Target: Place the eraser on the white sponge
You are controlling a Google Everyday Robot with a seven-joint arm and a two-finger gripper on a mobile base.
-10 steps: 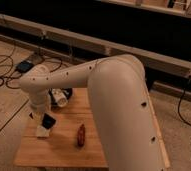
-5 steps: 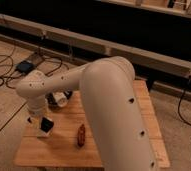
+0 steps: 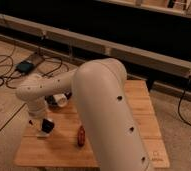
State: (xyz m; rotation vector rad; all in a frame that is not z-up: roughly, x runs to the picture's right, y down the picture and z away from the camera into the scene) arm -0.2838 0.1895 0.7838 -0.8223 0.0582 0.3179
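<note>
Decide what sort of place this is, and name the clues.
Probably a lab or workshop: a robot arm reaches over a small wooden table, its gripper low at the table's left, with cables trailing across a bare floor.

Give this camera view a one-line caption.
White robot arm lowers its gripper over the wooden table's left side, near a small reddish object.
</note>
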